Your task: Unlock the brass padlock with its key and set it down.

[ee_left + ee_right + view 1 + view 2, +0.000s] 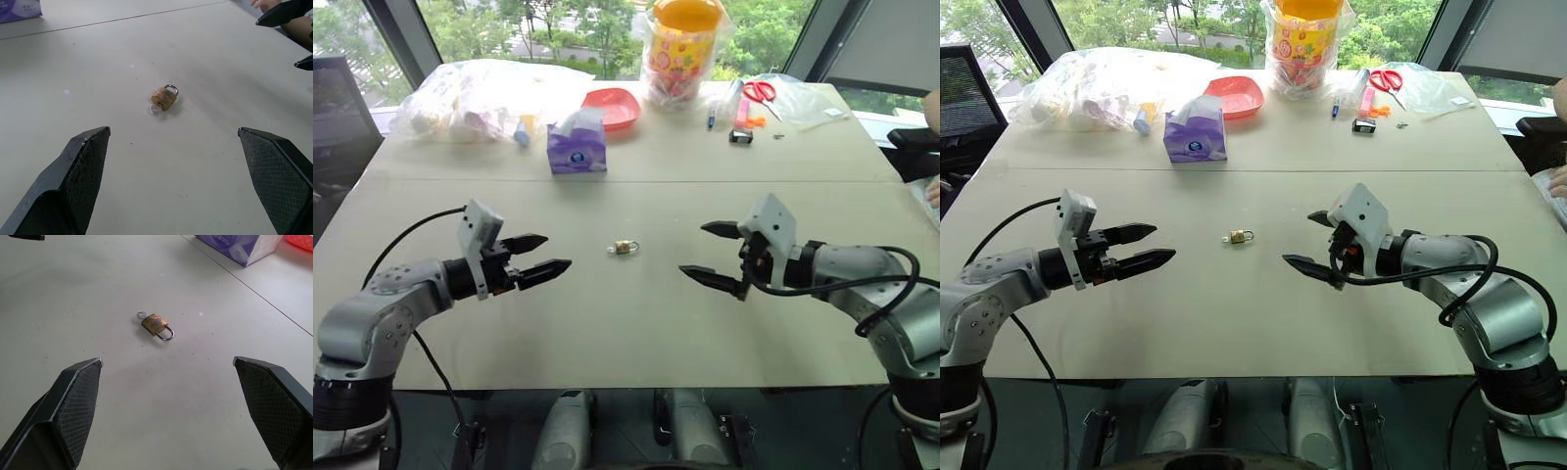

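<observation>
The brass padlock (625, 247) lies flat on the table's middle, its silvery shackle (167, 334) seated in the body. The key (141, 314) shows as a small silvery head at the body's end opposite the shackle, touching it. My left gripper (558, 251) hovers to the padlock's left, open, with nothing between its fingers (88, 161). To the right of the padlock my right gripper (692, 249) is open and empty as well. Both point inward at the padlock from about a hand's width away, above the tabletop.
At the table's far side stand a purple tissue box (577, 145), a red plate (613, 106), a clear bag of items (480, 98), a bagged yellow cup (683, 49), red scissors (760, 93) and a small black clip (740, 136). A person's hand (933, 191) is at the right edge.
</observation>
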You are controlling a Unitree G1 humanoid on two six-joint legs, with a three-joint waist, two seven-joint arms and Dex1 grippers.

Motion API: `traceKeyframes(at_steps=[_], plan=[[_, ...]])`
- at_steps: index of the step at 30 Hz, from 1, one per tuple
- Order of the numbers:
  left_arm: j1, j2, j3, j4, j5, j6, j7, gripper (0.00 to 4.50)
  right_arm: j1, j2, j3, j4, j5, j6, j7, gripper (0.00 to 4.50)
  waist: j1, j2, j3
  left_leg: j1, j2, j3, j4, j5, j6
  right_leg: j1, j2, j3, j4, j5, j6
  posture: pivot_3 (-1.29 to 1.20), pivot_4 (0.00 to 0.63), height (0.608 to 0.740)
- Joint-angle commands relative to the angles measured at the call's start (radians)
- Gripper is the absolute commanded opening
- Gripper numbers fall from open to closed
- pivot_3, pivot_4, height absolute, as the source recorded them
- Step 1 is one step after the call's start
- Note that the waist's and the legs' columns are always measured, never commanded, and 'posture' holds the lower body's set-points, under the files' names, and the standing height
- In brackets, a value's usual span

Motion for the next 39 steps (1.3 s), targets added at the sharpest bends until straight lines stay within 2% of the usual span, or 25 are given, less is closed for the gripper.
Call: traceKeyframes(at_steps=[1, 14, 18, 19, 22, 25, 30, 39], plan=[[-0.015, -0.005, 0.020, -0.029, -0.015, 0.005, 0.022, 4.42, -0.027, 0.006, -0.003, -0.003, -0.005, -0.025, 0.006, 4.50, 0.000, 0.000, 0.000, 0.000, 0.000, 0.000, 0.000, 0.000, 0.000, 0.000, 0.000, 0.000, 0.000, 0.000, 0.000, 0.00, 0.150, 0.740], [-0.026, 0.007, -0.008, -0.033, 0.004, 0.003, 0.029, 4.42, -0.044, 0.020, 0.019, 0.005, -0.023, -0.036, 0.000, 4.50, 0.000, 0.000, 0.000, 0.000, -0.001, 0.002, 0.000, 0.000, 0.000, 0.000, 0.000, 0.000, 0.000, 0.000, 0.000, 0.00, 0.150, 0.740], [-0.062, 0.055, -0.036, 0.002, 0.052, -0.019, -0.017, 4.42, -0.159, 0.087, 0.054, 0.050, 0.015, 0.028, -0.011, 4.50, -0.003, 0.000, 0.000, 0.000, -0.001, 0.002, 0.001, 0.000, 0.000, 0.000, 0.001, 0.000, 0.001, 0.001, 0.000, 0.00, 0.150, 0.740], [-0.097, 0.085, -0.016, 0.028, 0.024, -0.001, -0.057, 4.42, -0.203, 0.102, 0.078, 0.077, 0.022, 0.038, 0.011, 4.50, -0.006, 0.000, 0.000, 0.000, -0.001, 0.002, 0.001, 0.000, 0.000, 0.000, 0.001, 0.000, 0.001, 0.001, -0.001, 0.00, 0.150, 0.740], [-0.141, 0.230, -0.033, 0.070, 0.030, -0.028, -0.261, 4.42, -0.306, 0.109, 0.211, 0.228, -0.074, -0.033, 0.106, 4.50, -0.012, 0.000, 0.000, 0.000, 0.000, 0.002, 0.002, 0.000, 0.000, -0.001, 0.004, -0.001, 0.002, 0.002, -0.002, 0.00, 0.150, 0.740], [-0.160, 0.287, -0.081, 0.096, 0.074, -0.073, -0.336, 4.42, -0.383, 0.140, 0.313, 0.386, -0.180, -0.150, 0.161, 4.50, -0.016, 0.001, 0.000, 0.000, 0.000, 0.003, 0.001, 0.000, 0.000, -0.001, 0.002, -0.001, 0.001, 0.001, -0.002, 0.00, 0.150, 0.740], [-0.167, 0.280, -0.100, 0.096, 0.105, -0.102, -0.357, 4.42, -0.506, 0.266, 0.436, 0.676, -0.335, -0.346, 0.221, 4.50, -0.029, 0.001, 0.000, -0.005, -0.002, 0.003, 0.002, 0.000, 0.000, -0.004, 0.001, 0.000, 0.001, 0.002, -0.001, 0.00, 0.150, 0.740], [-0.056, 0.232, -0.063, -0.018, 0.083, -0.063, -0.275, 4.42, -0.638, 0.413, 0.486, 1.060, -0.482, -0.595, 0.347, 4.50, -0.028, 0.001, 0.000, -0.005, -0.001, 0.003, 0.002, 0.000, 0.000, -0.004, 0.002, 0.000, 0.002, 0.004, 0.002, 0.00, 0.150, 0.740]])
